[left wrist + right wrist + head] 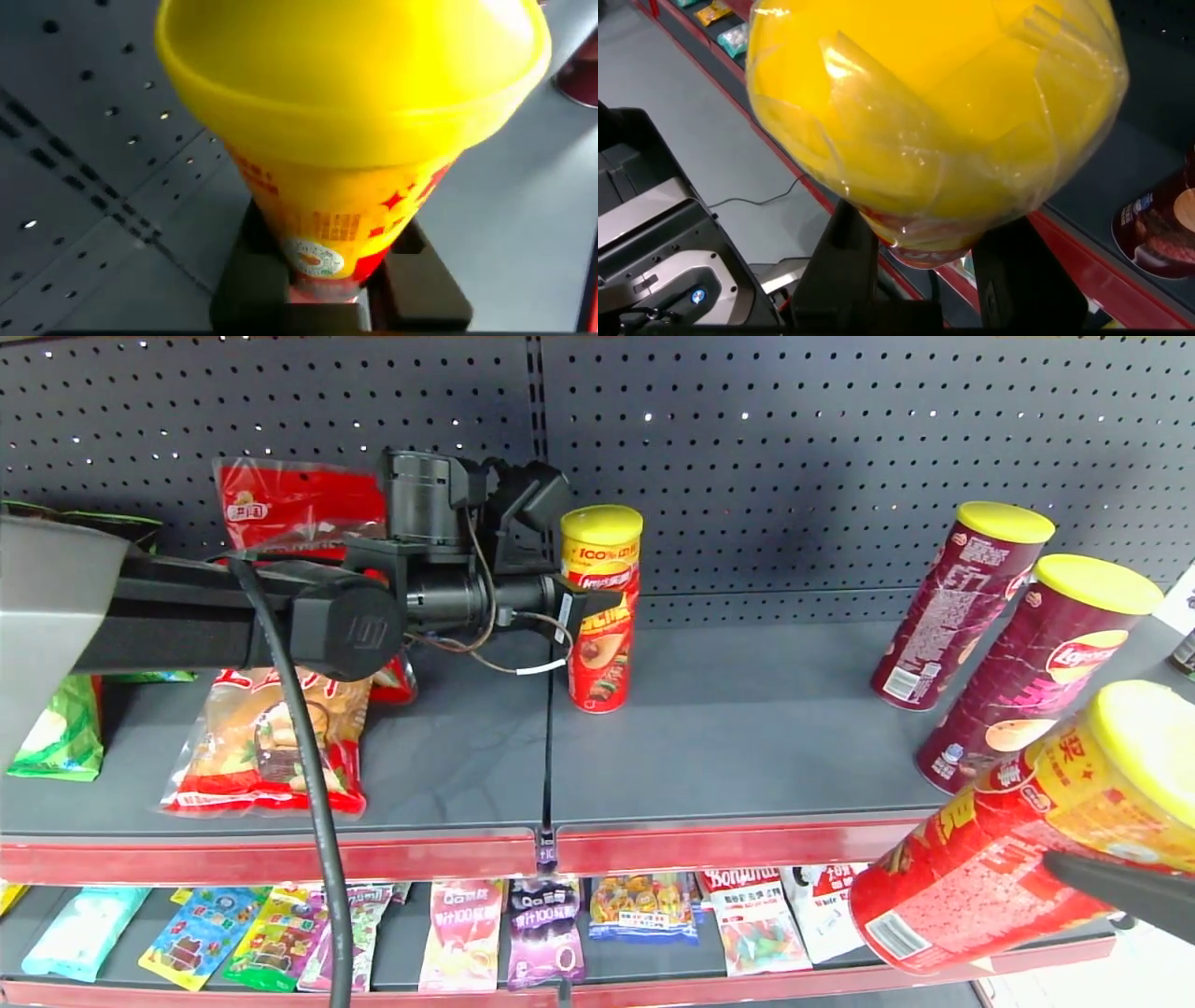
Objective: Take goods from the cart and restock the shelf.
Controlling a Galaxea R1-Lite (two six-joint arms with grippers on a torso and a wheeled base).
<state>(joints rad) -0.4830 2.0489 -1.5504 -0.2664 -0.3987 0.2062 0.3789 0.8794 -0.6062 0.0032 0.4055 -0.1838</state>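
Grey pegboard shelf (747, 737), upper tier. Red can (602, 551), yellow lid: upright at mid-shelf, clasped by left gripper (332, 289), likely being set in place. Second can (1018, 831): tilted before the shelf's front edge, grasped by right gripper (938, 289), seemingly awaiting placement. Maroon cans (952, 607) at right; snack bags (266, 737) at left.

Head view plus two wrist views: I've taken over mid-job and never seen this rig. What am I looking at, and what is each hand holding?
It is a two-armed robot restocking a shelf. The head view looks down from its head; each wrist view sits just behind one hand. The left hand grips an upright red chip can standing on the shelf, seen lid-first in the left wrist view. The right hand holds a tilted red chip can near the shelf's right front edge. Maroon chip cans are at the right, snack bags at the left.
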